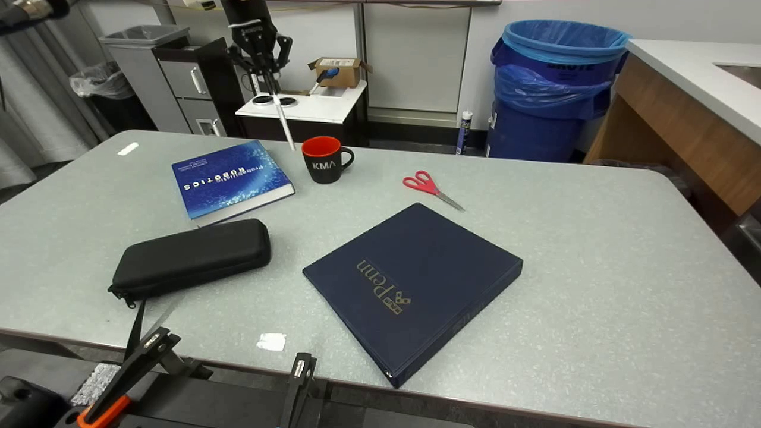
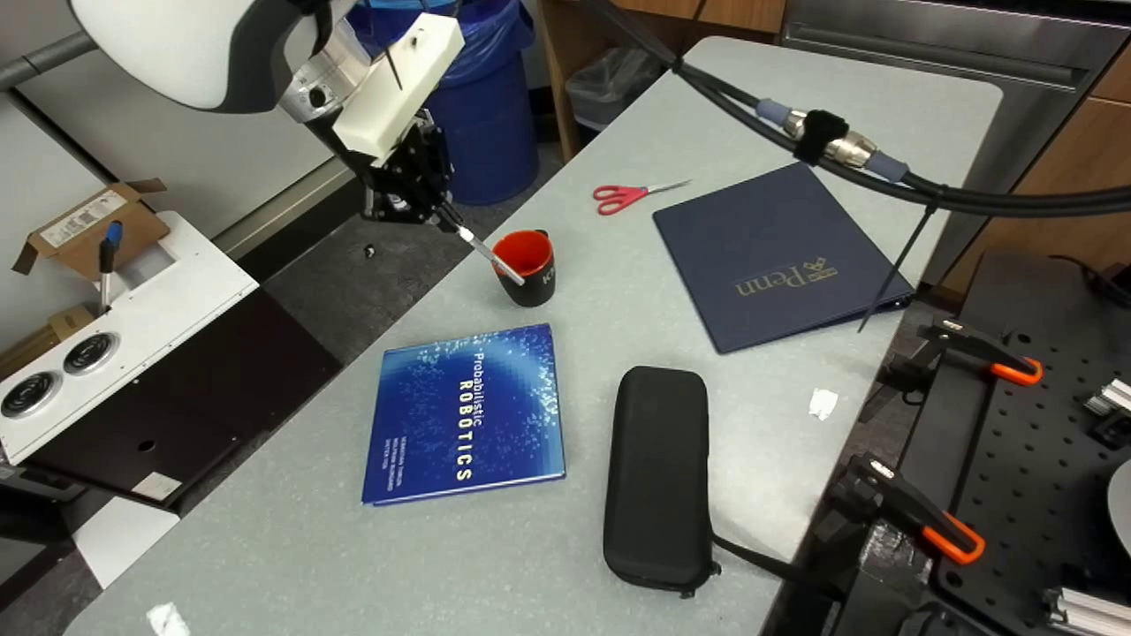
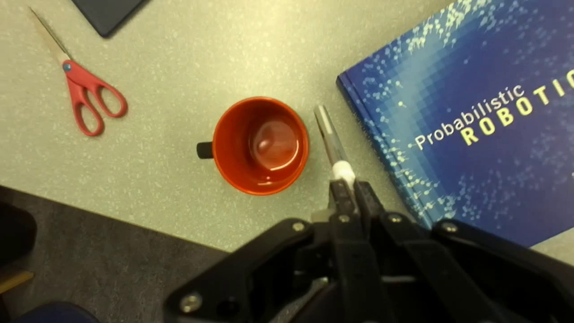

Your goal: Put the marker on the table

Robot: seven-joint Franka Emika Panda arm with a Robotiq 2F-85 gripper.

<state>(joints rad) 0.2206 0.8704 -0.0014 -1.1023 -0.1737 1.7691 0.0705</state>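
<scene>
The marker (image 1: 283, 120), a thin whitish stick, hangs tilted downward from my gripper (image 1: 271, 84). My gripper is shut on its upper end, also in an exterior view (image 2: 452, 219) and in the wrist view (image 3: 354, 186). In the wrist view, the marker (image 3: 331, 140) has a white collar at the fingertips and a greyer shaft. Its free tip shows between the mug and the blue book, above the far part of the light-grey table (image 1: 582, 249). I cannot tell whether the tip touches the table. The part of the marker between the fingers is hidden.
A black mug with red inside (image 3: 260, 146) stands close beside the marker. A blue book (image 3: 466, 112) lies on the other side. Red-handled scissors (image 1: 425, 183), a navy binder (image 1: 416, 285) and a black pencil case (image 1: 193, 255) lie on the table. The table's far edge (image 3: 112, 220) is near.
</scene>
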